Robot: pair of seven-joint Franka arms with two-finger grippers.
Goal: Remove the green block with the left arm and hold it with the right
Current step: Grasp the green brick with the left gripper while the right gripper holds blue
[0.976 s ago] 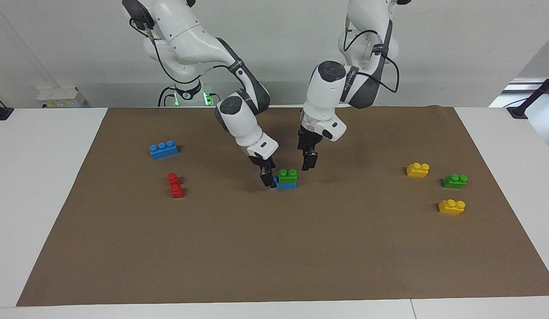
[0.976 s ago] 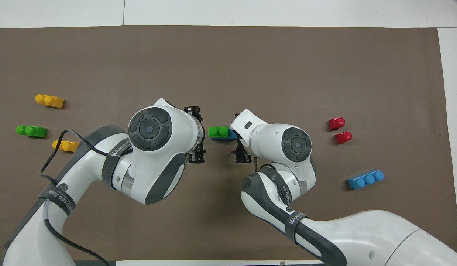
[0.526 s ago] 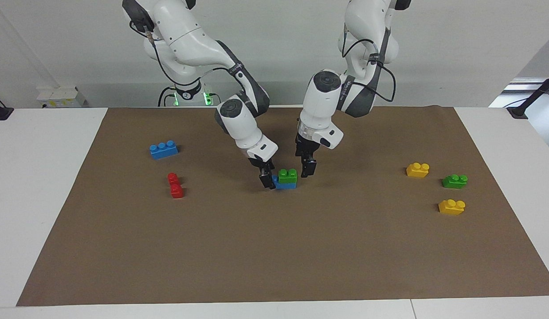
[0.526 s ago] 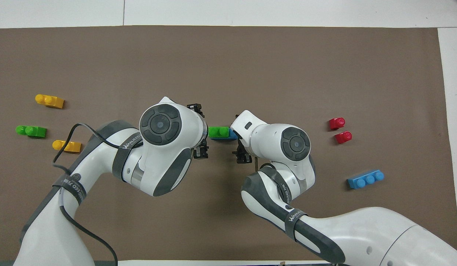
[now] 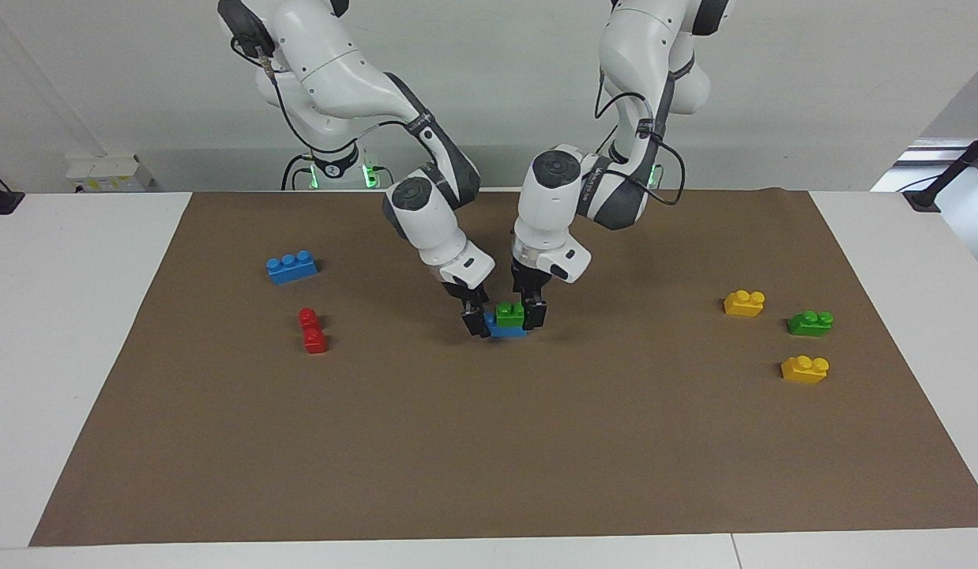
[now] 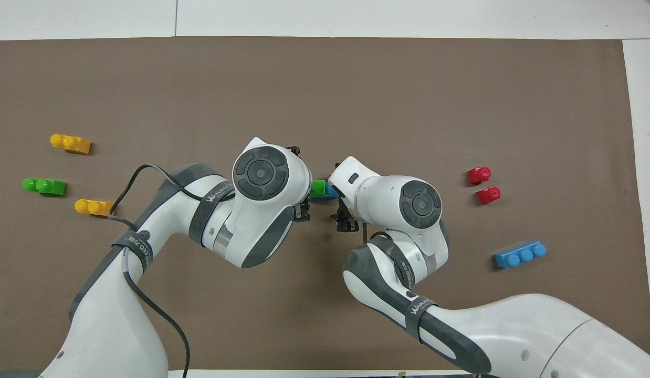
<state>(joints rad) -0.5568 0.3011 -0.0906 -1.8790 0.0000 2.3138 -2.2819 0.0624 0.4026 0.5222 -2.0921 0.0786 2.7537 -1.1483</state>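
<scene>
We saw the green block (image 5: 510, 314) stacked on a blue brick (image 5: 506, 329) mid-mat, on the brown mat (image 5: 489, 458) covering the white table (image 5: 70, 332). The left gripper (image 5: 528, 314) was down around the green block, one dark finger (image 5: 538, 314) showing at the block's end toward the left arm's end of the table; the fingers looked spread, released, not clamped on it. The right gripper (image 5: 479, 320) was low at the blue brick's other end, fingers straddling it; we could not tell whether they were pinching or merely apart. In the overhead view the left wrist covered most of the green block (image 6: 318, 188), only a sliver plus a bit of blue brick (image 6: 330, 191) showing between the two wrists.

Open room: the part of the mat farther from the robots than the stack was bare to its edge. A second blue brick (image 5: 292, 267) and two red pieces (image 5: 311, 331) sat well apart toward the right arm's end. Toward the left arm's end, two yellow bricks (image 5: 744, 303) (image 5: 804, 369) and another green brick (image 5: 810, 322) clustered near the mat's edge, the green one between the yellows. All stayed inside the mat border, and none lay close to the stack.
</scene>
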